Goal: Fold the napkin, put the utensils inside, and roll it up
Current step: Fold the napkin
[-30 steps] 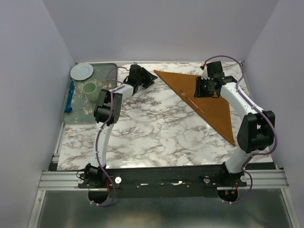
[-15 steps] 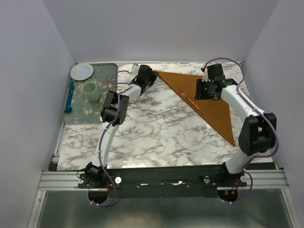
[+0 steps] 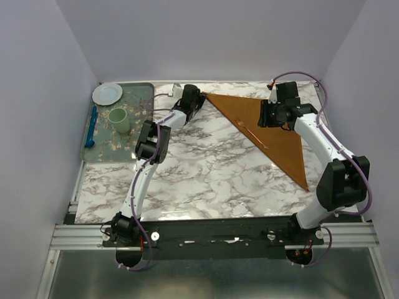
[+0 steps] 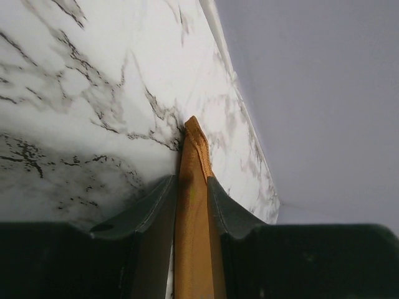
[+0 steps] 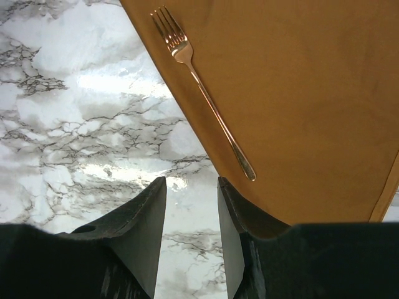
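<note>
The napkin (image 3: pixel 288 149), rust-orange, matte and folded to a triangle, lies on the far right part of the worktop (image 3: pixel 206 168). The fork (image 3: pixel 254 137), slim and copper-coloured, rests on it just inside the long folded edge and parallel to it, running from far left to near right. The left end effector (image 4: pixel 192 184) is closing on the napkin's far-left corner, and cloth fills the gap. The right end effector (image 5: pixel 191 182) is the nearer to the fork. It hovers just to the fork's far-right side, with its jaws partly apart and empty.

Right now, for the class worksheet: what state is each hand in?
Left hand: still closing on the napkin corner.
Right hand: open, holding nothing.
</note>
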You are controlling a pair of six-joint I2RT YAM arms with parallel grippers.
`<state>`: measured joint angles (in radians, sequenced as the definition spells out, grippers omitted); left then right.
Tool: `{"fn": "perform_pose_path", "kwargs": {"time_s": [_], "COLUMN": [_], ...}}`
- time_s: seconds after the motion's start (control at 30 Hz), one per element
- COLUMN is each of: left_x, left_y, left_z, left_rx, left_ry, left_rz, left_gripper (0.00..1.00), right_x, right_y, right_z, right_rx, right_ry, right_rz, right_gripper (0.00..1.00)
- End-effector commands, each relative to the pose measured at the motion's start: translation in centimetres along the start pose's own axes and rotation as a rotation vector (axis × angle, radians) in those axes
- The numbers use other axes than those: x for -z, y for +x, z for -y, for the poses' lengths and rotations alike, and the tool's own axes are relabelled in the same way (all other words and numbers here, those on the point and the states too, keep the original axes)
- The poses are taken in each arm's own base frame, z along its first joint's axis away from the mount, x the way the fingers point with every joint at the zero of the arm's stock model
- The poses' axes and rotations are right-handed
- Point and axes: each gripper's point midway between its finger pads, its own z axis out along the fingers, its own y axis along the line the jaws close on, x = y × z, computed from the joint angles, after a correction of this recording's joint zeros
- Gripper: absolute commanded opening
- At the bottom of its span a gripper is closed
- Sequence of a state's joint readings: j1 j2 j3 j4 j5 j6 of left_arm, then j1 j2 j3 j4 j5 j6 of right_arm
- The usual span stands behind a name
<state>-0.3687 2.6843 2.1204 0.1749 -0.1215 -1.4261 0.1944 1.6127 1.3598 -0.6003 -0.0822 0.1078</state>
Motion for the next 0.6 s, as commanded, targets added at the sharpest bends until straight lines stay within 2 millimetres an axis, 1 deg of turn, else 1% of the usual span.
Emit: {"fn": "perform_pose_path", "kwargs": {"time_s": [0.0,0.07,0.2,0.23,0.3,0.37,0.4,0.43,0.47,0.5,0.53,0.57], "left_x": [-0.9,-1.0,-1.2,-1.3,-1.4,-1.3,-1.1,-0.9,-0.7,-0.1,0.2,0.6], "left_y": [0.1,-0.1,-0.6,-0.7,-1.2,-1.7,-2.1,-2.2,-2.4,-3.0,-3.3,-3.6], "left_z": [-3.8,-4.0,-3.5,-3.5,-2.8,-2.4,-1.7,-1.4,-2.0,-0.9,-0.6,-2.2], "left_rx": [-0.025,-0.029,-0.047,-0.059,-0.085,-0.097,-0.108,-0.113,-0.12,-0.13,-0.136,-0.14], "left_ry": [-0.092,-0.09,-0.061,-0.057,-0.029,-0.015,0.005,0.013,0.0,0.018,0.021,-0.005], "left_rz": [0.042,0.048,0.056,0.056,0.056,0.06,0.065,0.064,0.065,0.074,0.08,0.078], "left_gripper": [0.31,0.28,0.12,0.11,0.08,0.04,0.02,0.0,0.0,0.0,0.0,0.0], "right_x": [1.5,1.4,1.7,1.8,2.0,2.0,2.0,2.0,1.9,1.8,1.9,1.8], "right_y": [-1.6,-1.4,-1.1,-1.0,-0.9,-0.6,-0.5,-0.3,-0.2,0.0,0.2,0.3], "right_z": [0.4,0.4,0.2,0.0,-0.3,-0.4,-0.3,-0.4,-0.4,-0.4,-0.5,-0.5], "right_rx": [0.014,0.015,0.007,0.002,0.002,0.001,0.001,0.002,0.003,0.003,-0.002,-0.002], "right_ry": [0.025,0.024,0.006,-0.004,-0.013,-0.019,-0.018,-0.023,-0.025,-0.026,-0.031,-0.032], "right_rz": [0.068,0.063,0.058,0.056,0.058,0.054,0.051,0.046,0.042,0.036,0.034,0.031], "right_gripper": [0.47,0.47,0.47,0.47,0.47,0.47,0.47,0.47,0.47,0.47,0.46,0.47]}}
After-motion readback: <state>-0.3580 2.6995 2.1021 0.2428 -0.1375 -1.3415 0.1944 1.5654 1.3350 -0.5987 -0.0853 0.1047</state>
